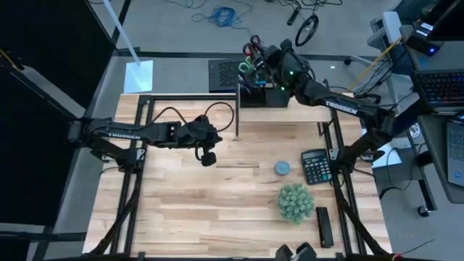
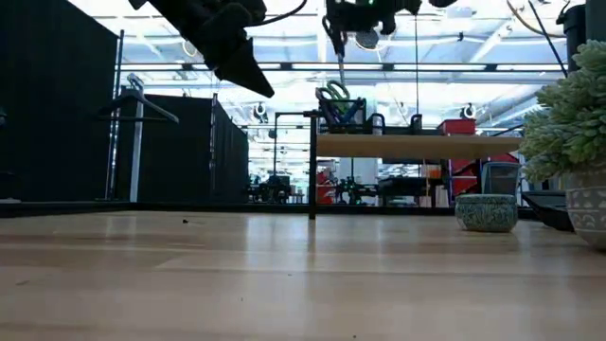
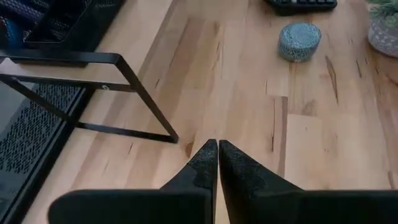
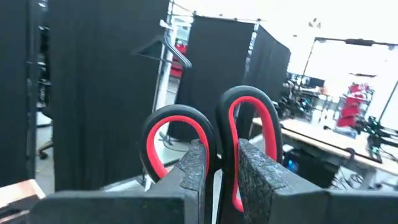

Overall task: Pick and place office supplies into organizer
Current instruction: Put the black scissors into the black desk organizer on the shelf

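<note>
I have the right gripper (image 1: 255, 64) at the upper centre of the high view, above the black mesh organizer (image 1: 262, 95) that sits on the wooden shelf riser (image 1: 290, 98) at the far edge of the worktop (image 1: 217, 203). In the right wrist view its jaws (image 4: 214, 168) are clamped on the scissors (image 4: 211, 146): two looped handles, black outside and red inside, stand up between the rough, foam-textured pads (image 4: 258, 171). In the low view, upper centre, the blades hang as a thin vertical line under the gripper (image 2: 339, 28), above the organizer (image 2: 343, 114), which already holds a green-handled pair (image 2: 331, 92) and some slim pens, upright.

The left gripper (image 1: 208, 156) hovers over bare worktop at centre-left of the high view, well apart from the supplies. In the left wrist view its jaws (image 3: 217, 163) are closed to a point, the pebbled black fingertips (image 3: 239, 168) touching with nothing between them.

The small round blue-grey disc (image 1: 282, 168) lies flat on the pale planks, right of centre in the high view, just beside the black calculator (image 1: 315, 165). Its surface looks mottled in the left wrist view (image 3: 299, 41). The fuzzy green plant ball (image 1: 295, 202) sits below it, lower right. A slim black bar-shaped object (image 1: 324, 225) lies beside the plant; I cannot tell what it is.
</note>
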You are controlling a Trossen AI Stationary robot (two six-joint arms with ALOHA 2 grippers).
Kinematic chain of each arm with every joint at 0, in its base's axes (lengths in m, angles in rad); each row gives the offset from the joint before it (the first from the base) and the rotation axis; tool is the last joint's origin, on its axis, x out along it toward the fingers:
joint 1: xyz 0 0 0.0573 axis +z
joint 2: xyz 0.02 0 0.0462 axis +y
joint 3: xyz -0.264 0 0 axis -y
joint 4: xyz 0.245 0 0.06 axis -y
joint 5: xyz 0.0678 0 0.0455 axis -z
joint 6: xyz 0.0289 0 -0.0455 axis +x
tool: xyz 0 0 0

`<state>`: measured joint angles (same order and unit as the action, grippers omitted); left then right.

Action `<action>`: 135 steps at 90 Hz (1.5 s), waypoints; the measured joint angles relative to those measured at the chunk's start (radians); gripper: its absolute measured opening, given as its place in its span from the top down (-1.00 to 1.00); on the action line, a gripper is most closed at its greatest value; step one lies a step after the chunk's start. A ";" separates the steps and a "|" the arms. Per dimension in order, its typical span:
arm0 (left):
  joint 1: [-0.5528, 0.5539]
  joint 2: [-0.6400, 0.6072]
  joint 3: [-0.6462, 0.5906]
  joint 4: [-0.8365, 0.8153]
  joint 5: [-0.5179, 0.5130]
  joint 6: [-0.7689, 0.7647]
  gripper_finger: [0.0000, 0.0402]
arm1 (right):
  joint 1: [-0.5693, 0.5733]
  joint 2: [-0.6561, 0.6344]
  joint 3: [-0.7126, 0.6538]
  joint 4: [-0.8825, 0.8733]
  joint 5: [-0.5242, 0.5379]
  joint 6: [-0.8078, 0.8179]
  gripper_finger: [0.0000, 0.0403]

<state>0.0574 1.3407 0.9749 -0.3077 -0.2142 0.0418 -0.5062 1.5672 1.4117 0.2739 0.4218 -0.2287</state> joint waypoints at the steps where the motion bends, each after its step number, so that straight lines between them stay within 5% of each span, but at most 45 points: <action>1: 0.000 0.000 0.000 0.000 0.000 0.000 0.98 | -0.001 0.003 0.000 0.000 0.000 0.000 0.79; 47: 0.000 0.000 0.000 0.002 0.000 0.001 0.98 | -0.003 0.039 -0.030 -0.034 0.003 -0.005 0.79; 74: 0.000 0.000 0.000 0.002 0.001 0.000 0.98 | 0.002 0.038 -0.162 0.175 0.033 0.005 0.79; 135: 0.000 0.000 0.000 0.008 0.001 -0.002 0.98 | 0.019 0.036 -0.199 0.032 0.024 0.088 0.63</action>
<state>0.0574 1.3411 0.9749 -0.2996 -0.2134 0.0402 -0.4870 1.6035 1.2125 0.3061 0.4458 -0.1410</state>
